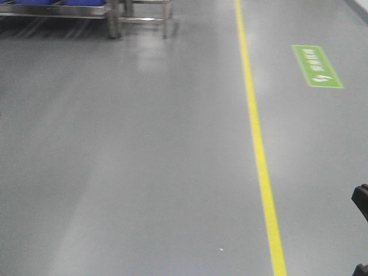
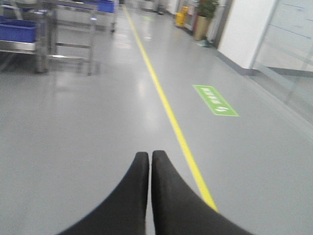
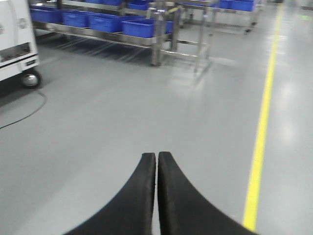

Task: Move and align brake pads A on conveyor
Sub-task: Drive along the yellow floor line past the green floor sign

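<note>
Left jaws and right jaws seemingly pressed together above floor (image 2: 73, 122).

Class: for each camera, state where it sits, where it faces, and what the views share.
Front: on the robot, facing down at floor, yellow line, green sign; black part, likely robot, at right edge.
Left wrist: behind shut left gripper, facing along the line.
Right wrist: behind shut right gripper, facing blue bins.
All share the line.
</note>
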Controlling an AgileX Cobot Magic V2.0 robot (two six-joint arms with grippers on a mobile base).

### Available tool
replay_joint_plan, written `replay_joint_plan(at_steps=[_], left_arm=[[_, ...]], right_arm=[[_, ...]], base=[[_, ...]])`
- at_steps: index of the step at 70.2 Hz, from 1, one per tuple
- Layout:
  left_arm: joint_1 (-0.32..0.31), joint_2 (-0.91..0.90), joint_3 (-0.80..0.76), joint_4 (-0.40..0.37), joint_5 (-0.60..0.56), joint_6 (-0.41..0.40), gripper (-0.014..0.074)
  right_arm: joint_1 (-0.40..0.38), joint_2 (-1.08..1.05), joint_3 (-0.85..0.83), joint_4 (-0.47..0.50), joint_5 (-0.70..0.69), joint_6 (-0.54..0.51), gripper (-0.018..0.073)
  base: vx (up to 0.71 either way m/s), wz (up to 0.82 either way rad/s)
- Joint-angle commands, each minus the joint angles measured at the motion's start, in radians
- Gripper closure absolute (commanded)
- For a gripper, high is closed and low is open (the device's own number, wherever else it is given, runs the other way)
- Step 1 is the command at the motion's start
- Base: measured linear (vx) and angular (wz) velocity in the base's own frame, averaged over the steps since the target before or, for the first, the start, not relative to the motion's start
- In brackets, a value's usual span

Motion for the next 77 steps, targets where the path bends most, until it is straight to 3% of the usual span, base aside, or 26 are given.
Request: replay_joint_plan(at_steps=[1,26,77], left_arm=[[-0.007,0.015,-0.026,0.012,-0.071,-0.001,0.0603],[-0.007,0.015,-0.026,0.012,-0.071,-0.001,0.0603],[-0.007,0.015,-0.026,0.012,-0.071,-0.001,0.0603]], right_arm=[[-0.004,0.005,-0.027,-0.006,-0.076,-0.002,0.0566],[-0.004,0.005,-0.027,-0.006,-0.076,-0.002,0.0566],[-0.004,0.005,-0.027,-0.006,-0.076,-0.002,0.0566]], base=[[-0.05,-0.7],[-0.02,-0.5],[0.19,-0.19]])
